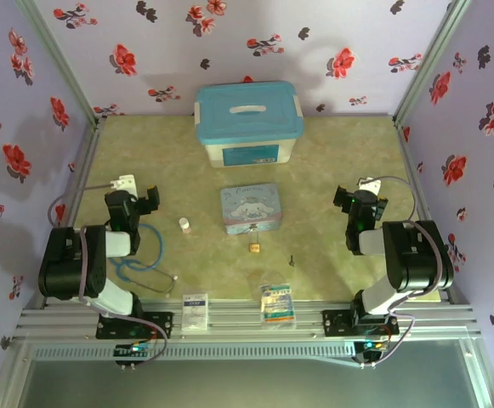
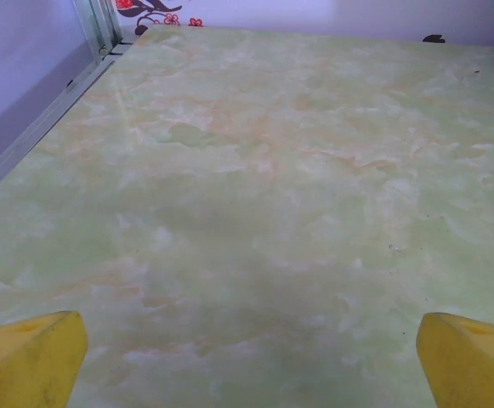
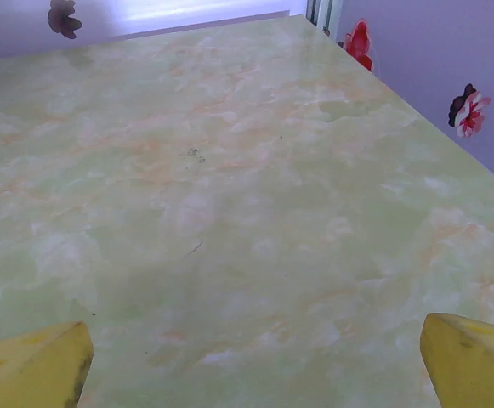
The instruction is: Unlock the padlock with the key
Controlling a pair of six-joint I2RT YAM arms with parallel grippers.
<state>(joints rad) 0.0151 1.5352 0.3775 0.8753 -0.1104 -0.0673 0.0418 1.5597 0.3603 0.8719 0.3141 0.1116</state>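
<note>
The tiny brass padlock lies on the green table just in front of the cartoon tin. The small dark key lies a little to its right, nearer the front edge. My left gripper hovers at the table's left side, far from both. Its yellow fingertips stand wide apart over bare table, so it is open and empty. My right gripper is over the right side, also open, with yellow fingertips spread over bare surface. Neither gripper touches anything.
A blue-lidded white box stands at the back centre, the cartoon tin before it. A small white bottle and a blue stethoscope lie left. Two packets rest at the front rail.
</note>
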